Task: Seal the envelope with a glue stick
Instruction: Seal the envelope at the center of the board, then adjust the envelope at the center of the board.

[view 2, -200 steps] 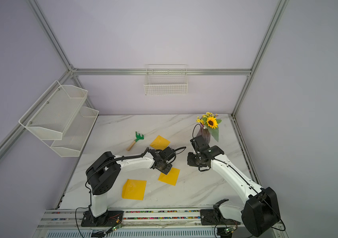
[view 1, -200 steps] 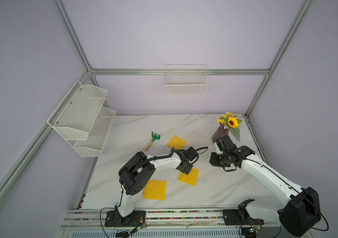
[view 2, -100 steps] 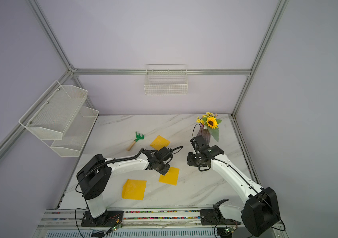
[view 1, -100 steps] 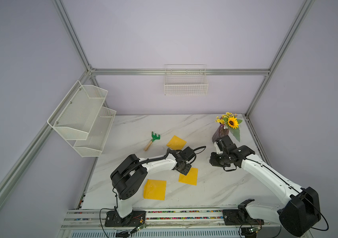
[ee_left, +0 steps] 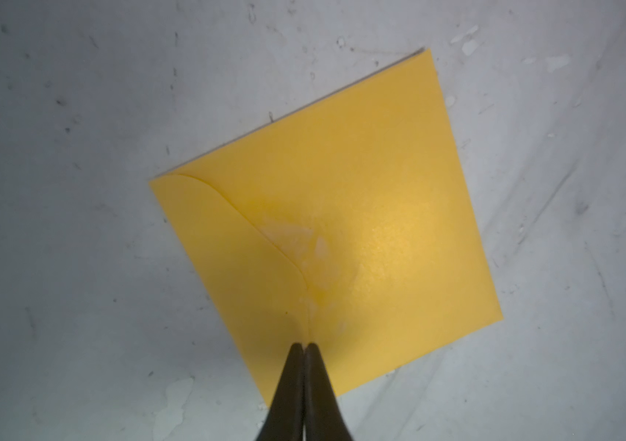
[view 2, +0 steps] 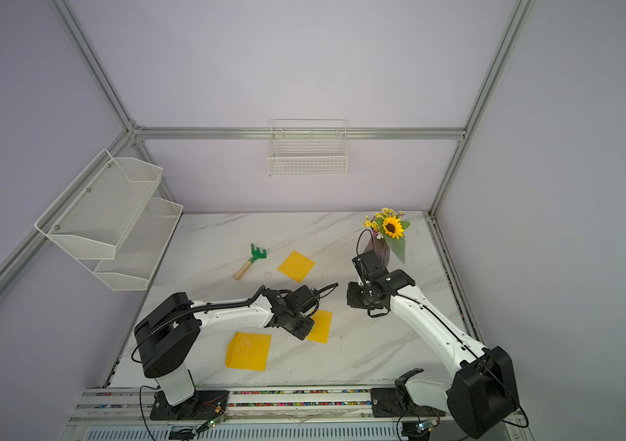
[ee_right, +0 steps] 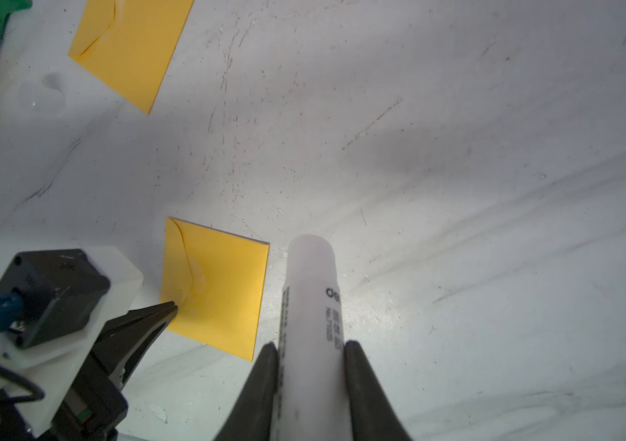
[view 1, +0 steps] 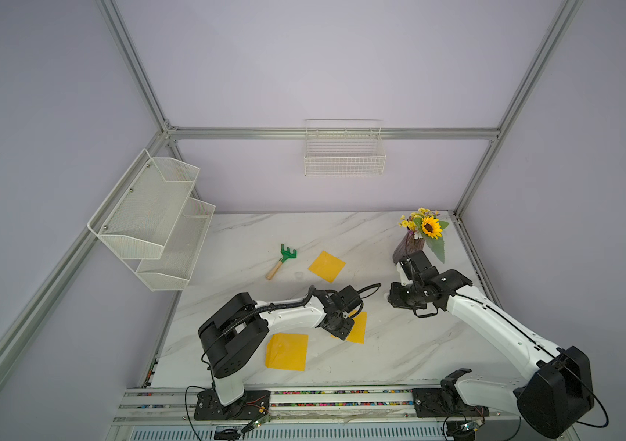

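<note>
A yellow envelope (ee_left: 361, 214) lies flat on the marble table, its rounded flap folded down, with a pale glue smear beside the flap's edge. My left gripper (ee_left: 305, 345) is shut with nothing between its fingers, and its tips rest on the envelope at the flap's edge. Both top views show this envelope (view 1: 358, 329) (view 2: 322, 327) under the left gripper (view 1: 339, 327) (view 2: 299, 329). My right gripper (ee_right: 311, 348) is shut on the white glue stick (ee_right: 313, 282), held off the table just right of the envelope (ee_right: 223, 290).
Two more yellow envelopes lie apart, one far (view 1: 326, 266) and one near the front (view 1: 287, 351). A green-headed toy rake (view 1: 283, 260) and a small clear cap (ee_right: 42, 95) lie at the back left. A sunflower vase (view 1: 418, 236) stands behind the right arm.
The left gripper's jaws have come fully together and its tips have shifted slightly toward the table's front over the envelope. The right arm has stayed still with the glue stick.
</note>
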{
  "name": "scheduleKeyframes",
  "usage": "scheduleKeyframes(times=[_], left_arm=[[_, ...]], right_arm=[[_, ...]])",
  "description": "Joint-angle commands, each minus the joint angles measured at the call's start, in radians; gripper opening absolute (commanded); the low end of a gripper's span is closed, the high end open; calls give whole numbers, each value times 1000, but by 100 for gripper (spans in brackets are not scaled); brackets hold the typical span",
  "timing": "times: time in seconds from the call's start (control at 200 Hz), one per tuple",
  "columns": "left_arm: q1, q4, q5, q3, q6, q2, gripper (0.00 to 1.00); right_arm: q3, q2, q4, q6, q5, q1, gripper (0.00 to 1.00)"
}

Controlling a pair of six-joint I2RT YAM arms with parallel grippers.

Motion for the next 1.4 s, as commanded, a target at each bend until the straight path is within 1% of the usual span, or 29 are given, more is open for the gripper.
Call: scheduleKeyframes(times=[0.0,0.21,0.46,0.56,0.84,1.13,1.395], left_arm=[[-7,45,20,-22,-41,16,5],[-7,65,28,-45,-41,63,4],[-5,16,-20,4,-8,-52,4],[-4,14,-23,14,-2,-67,4],[3,14,-50,25,6,-8,4],[16,59,20,23,12,92,4],[33,41,-19,48,31,17,4]], right_arm=[[9,-4,-3,-12,-2,-6,0],[5,-2,-5,-16,0,-6,0],[23,-4,-21,-16,5,-6,0],[17,-5,-11,-13,-2,-5,0],[21,5,-13,-13,-2,-6,0],[12,6,-14,-20,-9,-6,0],[25,5,-16,-28,5,-6,0]])
